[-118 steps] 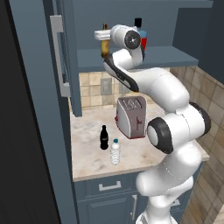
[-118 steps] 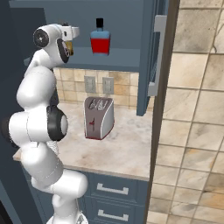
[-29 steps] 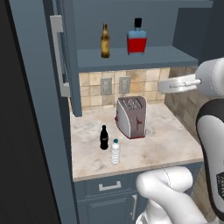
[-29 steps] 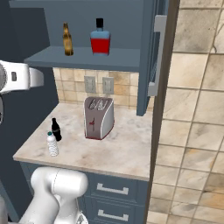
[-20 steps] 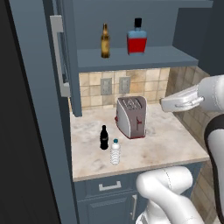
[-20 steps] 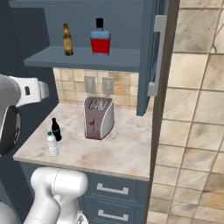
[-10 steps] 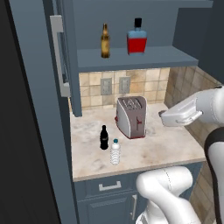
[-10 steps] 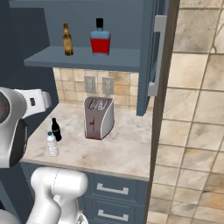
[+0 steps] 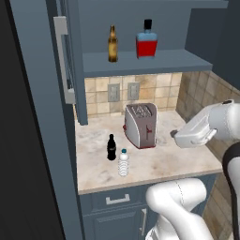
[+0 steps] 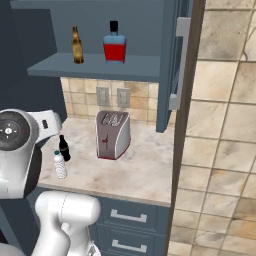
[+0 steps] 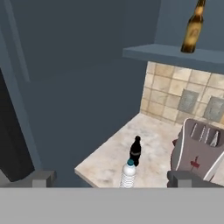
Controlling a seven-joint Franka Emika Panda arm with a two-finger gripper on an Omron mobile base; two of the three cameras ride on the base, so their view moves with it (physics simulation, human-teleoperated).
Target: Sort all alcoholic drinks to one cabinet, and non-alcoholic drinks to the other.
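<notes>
Water bottle [image 11: 128, 174] and cola bottle [image 11: 135, 151] stand on the counter [image 9: 154, 164] before the wide-spread tool [image 11: 114, 180].

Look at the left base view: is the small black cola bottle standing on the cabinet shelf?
No, the cola bottle stands on the counter beside the water bottle.

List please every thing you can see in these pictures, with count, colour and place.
beer bottle: 1, amber-brown, cabinet shelf, left of the red bottle
red bottle: 1, square, red liquid, black cap, cabinet shelf
cola bottle: 1, black, counter, left of the toaster
water bottle: 1, clear, teal cap, counter, in front of the cola bottle
toaster: 1, silver and red, counter
outlets: 2, grey, backsplash
counter: 1, beige marble
arm: 1, white, right of the toaster
claw: 1, white and grey, open, above the counter
</notes>
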